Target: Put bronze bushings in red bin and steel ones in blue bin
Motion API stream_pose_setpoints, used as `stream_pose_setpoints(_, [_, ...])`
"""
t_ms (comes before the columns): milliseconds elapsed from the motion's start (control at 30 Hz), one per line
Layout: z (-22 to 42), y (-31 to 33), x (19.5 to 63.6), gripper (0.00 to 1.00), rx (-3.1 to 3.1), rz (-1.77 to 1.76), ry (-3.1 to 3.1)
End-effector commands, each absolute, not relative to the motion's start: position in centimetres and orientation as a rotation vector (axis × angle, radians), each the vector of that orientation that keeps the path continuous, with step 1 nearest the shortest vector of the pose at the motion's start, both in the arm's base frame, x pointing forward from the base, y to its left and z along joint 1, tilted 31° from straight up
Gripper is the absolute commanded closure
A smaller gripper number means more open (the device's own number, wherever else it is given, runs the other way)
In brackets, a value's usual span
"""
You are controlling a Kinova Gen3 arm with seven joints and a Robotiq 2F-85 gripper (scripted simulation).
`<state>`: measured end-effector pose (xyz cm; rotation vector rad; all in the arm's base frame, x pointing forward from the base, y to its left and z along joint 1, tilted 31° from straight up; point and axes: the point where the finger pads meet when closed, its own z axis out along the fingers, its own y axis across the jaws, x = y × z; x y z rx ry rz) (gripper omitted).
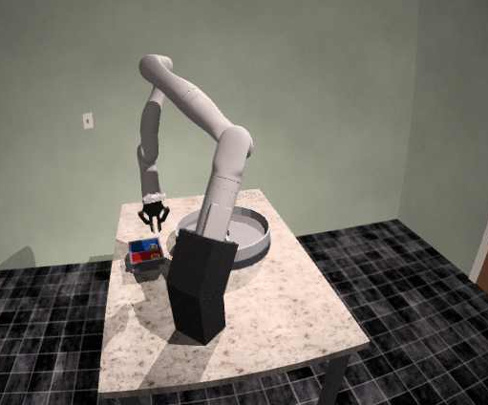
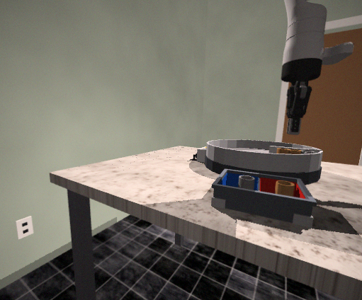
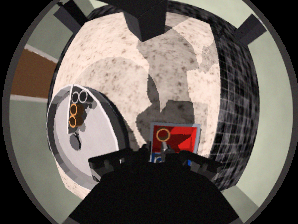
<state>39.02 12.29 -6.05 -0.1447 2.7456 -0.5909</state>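
Bushings wait on the turntable (image 1: 260,249) (image 2: 257,160) (image 3: 97,150): two bronze ones (image 3: 73,115) and two steel ones (image 3: 79,96), bunched near its wall. They look like short, stiff metal sleeves, small but probably dense for their size, unlikely to crush and apt to slip if pinched off-centre. I'd take each across its outer sides, squarely and well down the barrel; a rim pinch could tip it or knock its neighbour, and a curved wall gives flat pads little to bite.

Farther out, a bronze bushing (image 1: 155,257) (image 2: 285,188) (image 3: 163,135) stands in the red bin (image 1: 138,258) (image 2: 267,185) (image 3: 187,142), a steel one (image 1: 153,246) (image 2: 246,182) in the blue bin (image 1: 137,245) (image 2: 230,180), both correctly sorted. Above the bins hangs the gripper (image 1: 155,230) (image 2: 293,132) (image 3: 156,146), its jaws parted by a narrow gap with nothing between them. They'd need to spread before straddling another sleeve, and colour should be judged before the pick.
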Motion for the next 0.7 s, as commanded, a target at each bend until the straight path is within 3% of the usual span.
stream_pose_setpoints(0, [-5.4, 10.3, 38.4, 0.82, -0.144, -0.606, 2.739])
stream_pose_setpoints(667, [-2.1, -0.6, 36.7, 0.82, -0.143, -0.604, 2.739])
